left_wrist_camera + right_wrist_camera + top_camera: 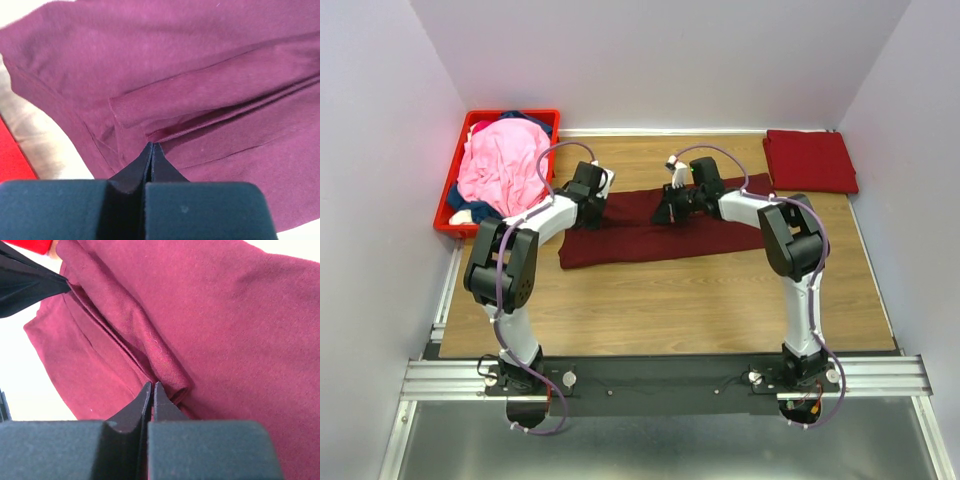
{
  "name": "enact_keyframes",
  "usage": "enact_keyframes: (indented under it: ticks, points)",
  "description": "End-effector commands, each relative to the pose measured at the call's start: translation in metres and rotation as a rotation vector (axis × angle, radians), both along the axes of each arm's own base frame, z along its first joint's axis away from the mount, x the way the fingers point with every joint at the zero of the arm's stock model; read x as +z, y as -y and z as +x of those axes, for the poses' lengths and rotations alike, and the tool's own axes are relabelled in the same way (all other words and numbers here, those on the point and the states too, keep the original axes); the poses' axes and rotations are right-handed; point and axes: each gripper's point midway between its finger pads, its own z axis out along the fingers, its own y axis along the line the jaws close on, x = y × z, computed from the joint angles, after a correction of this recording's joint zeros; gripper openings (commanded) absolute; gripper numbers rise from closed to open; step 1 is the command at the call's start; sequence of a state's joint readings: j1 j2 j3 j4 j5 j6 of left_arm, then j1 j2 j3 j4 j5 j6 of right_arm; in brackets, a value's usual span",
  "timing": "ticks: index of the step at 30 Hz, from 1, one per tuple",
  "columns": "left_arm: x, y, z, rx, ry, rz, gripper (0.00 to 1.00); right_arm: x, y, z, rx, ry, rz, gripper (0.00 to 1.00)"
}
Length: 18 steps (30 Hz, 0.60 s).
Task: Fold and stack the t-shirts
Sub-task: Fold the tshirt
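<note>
Open: near half of the bare table, from the arm bases to the spread maroon t-shirt; far strip between red crate and folded red t-shirt.
Blocked: mid-table, by left arm and right arm; far-left corner, by the crate heaped with a pink t-shirt.

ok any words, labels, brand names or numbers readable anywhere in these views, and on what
None: no text can be read in any view.
The dark maroon cloth t-shirt spread on the table, the folded red cloth t-shirt, the pink cloth t-shirt and the red plastic crate all look plain, with no print, tag or number showing.
</note>
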State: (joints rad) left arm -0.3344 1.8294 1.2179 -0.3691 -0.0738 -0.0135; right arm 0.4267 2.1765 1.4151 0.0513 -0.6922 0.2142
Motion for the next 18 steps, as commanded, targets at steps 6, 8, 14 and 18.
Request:
enact_keyframes:
  ticks: [6, 8, 14, 18]
  points:
    - [0.027, -0.005, -0.004, 0.087, 0.05, -0.015, 0.29, 0.019, -0.003, -0.018, 0.047, 0.007, 0.01, 0.25]
    - [0.033, -0.005, -0.004, 0.094, 0.071, -0.011, 0.29, 0.023, -0.004, -0.021, 0.054, 0.007, 0.017, 0.3]
    - [0.064, -0.005, -0.01, 0.114, 0.137, -0.045, 0.35, 0.038, -0.012, -0.039, 0.108, 0.025, 0.037, 0.41]
    - [0.092, 0.002, -0.015, 0.127, 0.213, -0.14, 0.41, 0.035, -0.01, -0.047, 0.106, -0.003, 0.017, 0.41]
